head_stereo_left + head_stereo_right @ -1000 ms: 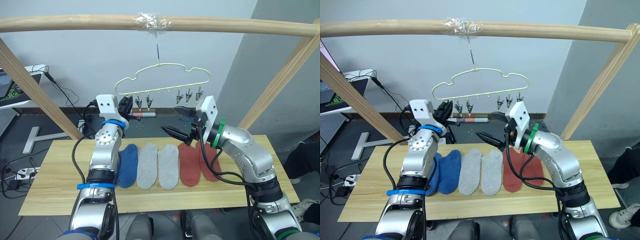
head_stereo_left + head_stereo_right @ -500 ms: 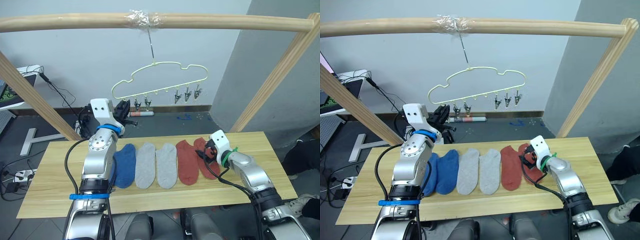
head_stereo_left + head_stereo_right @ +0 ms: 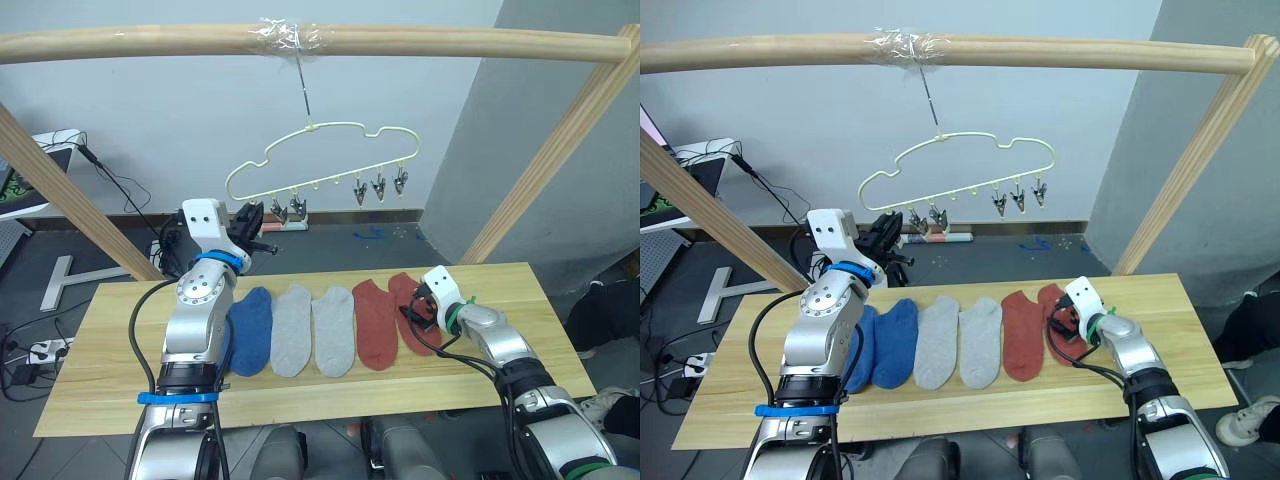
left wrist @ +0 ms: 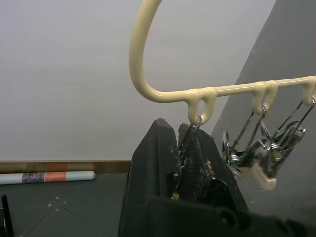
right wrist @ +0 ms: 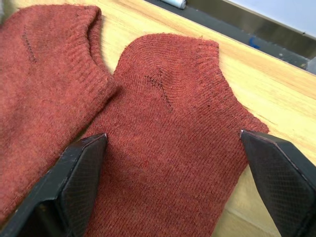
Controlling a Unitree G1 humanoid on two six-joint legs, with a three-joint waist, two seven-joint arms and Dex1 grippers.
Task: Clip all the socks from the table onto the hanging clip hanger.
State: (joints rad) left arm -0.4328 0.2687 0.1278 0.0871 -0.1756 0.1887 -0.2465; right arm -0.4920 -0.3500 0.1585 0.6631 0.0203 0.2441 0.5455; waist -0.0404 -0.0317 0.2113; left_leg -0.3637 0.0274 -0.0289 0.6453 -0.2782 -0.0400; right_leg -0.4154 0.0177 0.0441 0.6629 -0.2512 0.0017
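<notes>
My left gripper (image 4: 185,163) is up at the far left end of the clip hanger (image 3: 322,150), fingers pressed together around the leftmost clip (image 4: 190,143), the one dangling from the hanger's first loop. The hanger hangs by its hook from the taped wooden pole (image 3: 150,42), and its other clips (image 3: 380,186) dangle along the bottom wire to the right.

Down on the table (image 3: 90,380) the socks lie side by side in a row: two blue socks (image 3: 251,330) on the left, partly behind my left arm, then two grey socks (image 3: 313,330), then two rust-red socks (image 3: 376,325).

Over to the right end now: my right gripper (image 5: 173,177) is low over the last rust-red sock (image 5: 168,143), fingers spread wide to either side of it, right down at the fabric.
</notes>
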